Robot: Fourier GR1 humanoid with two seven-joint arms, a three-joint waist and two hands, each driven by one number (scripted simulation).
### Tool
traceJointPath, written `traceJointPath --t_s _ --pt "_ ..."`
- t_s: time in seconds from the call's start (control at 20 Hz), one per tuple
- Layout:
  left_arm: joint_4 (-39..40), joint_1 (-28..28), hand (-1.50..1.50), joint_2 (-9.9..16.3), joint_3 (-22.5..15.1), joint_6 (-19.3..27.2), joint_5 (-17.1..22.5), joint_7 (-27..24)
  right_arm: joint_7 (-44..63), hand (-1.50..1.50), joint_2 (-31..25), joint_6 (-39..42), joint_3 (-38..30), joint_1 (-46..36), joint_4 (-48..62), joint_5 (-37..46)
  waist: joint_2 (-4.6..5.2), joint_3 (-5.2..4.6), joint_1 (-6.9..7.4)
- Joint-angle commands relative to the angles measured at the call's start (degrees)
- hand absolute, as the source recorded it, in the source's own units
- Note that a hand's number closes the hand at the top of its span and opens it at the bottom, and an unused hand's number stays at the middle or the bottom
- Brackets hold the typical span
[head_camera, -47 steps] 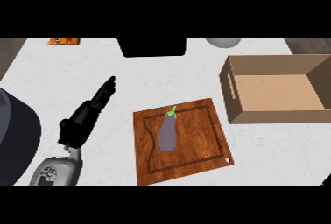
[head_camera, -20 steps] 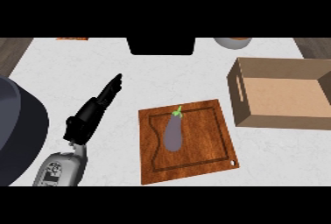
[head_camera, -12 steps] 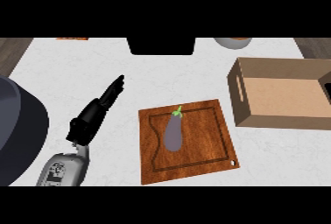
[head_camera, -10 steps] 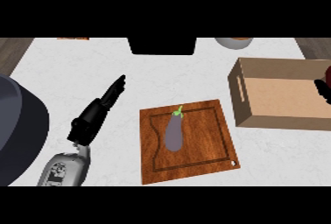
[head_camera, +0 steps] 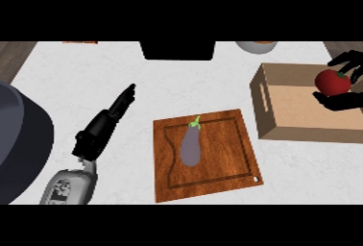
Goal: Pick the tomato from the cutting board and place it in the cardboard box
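Note:
My right hand [head_camera: 344, 100] shows at the right edge, curled round a red tomato [head_camera: 332, 81] with a green stem. It holds the tomato over the open cardboard box [head_camera: 282, 129], near the box's right side. A wooden cutting board [head_camera: 220, 168] lies in the middle of the counter with a purple eggplant [head_camera: 190, 145] on it. Left of the board, my left hand [head_camera: 105, 126] rests on the counter with straight fingers pointing away, holding nothing.
A large dark grey round object [head_camera: 21, 144] fills the left edge. At the counter's back stand a black block [head_camera: 177, 49] and a pale bowl [head_camera: 257, 46]. An orange item [head_camera: 79, 42] peeks in at the back left.
My right hand has come into view at the right edge, carrying the tomato over the box. The view has shifted slightly. The left hand and eggplant stay put.

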Motion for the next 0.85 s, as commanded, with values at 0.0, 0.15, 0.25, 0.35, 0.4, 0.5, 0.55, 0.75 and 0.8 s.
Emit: traceJointPath --t_s 0.0,0.15,0.25,0.35,0.4,0.5,0.55,0.75,0.8 --pt "-0.7 -0.2 0.0 1.0 1.4 -1.0 1.3 0.6 -4.3 -1.5 1.6 1.1 -2.6 -2.1 10.9 -3.2 0.02 0.03 0.11" --pt "2.5 -3.2 0.0 0.7 2.0 -0.7 0.7 0.1 -6.3 -1.5 3.9 -0.5 -2.0 -6.3 15.6 -1.8 -0.06 0.0 -0.31" --pt "-0.6 0.3 0.0 -0.5 -0.3 -0.2 -0.1 0.0 -11.4 -1.5 3.0 -0.1 -5.3 -6.6 17.7 -5.5 -0.09 0.02 -0.08" --pt "-3.1 -0.4 0.0 -1.5 -0.3 1.0 0.0 3.2 -13.3 -1.5 2.3 1.5 -9.8 -6.1 17.1 -10.9 -0.22 0.06 -0.2" --pt "0.5 0.0 0.0 -0.7 -0.4 0.7 -1.1 -0.3 -12.9 -1.5 5.0 -1.0 -11.0 -6.4 16.6 -12.3 -0.12 0.04 -0.43" --pt "0.0 1.4 0.0 1.4 1.2 -1.9 1.2 -0.7 -15.3 -1.5 5.2 -2.1 -15.1 -6.2 16.2 -16.4 -0.23 0.05 -0.51" --pt "-1.9 -0.4 0.0 0.6 1.1 -0.6 0.7 1.6 -17.0 -1.5 3.7 -1.0 -17.8 -7.4 18.5 -18.7 -0.15 0.1 -0.24" --pt "-2.0 2.7 0.0 -2.0 -1.8 1.7 -1.7 1.0 -18.6 -1.5 2.4 4.2 -24.8 -6.8 19.4 -27.8 -0.34 0.08 -0.73" --pt "-0.3 -2.5 0.0 -1.0 -0.1 0.3 -0.3 3.4 -19.7 -1.5 -1.2 6.7 -26.5 -6.9 22.6 -28.9 -0.08 0.08 -0.92"
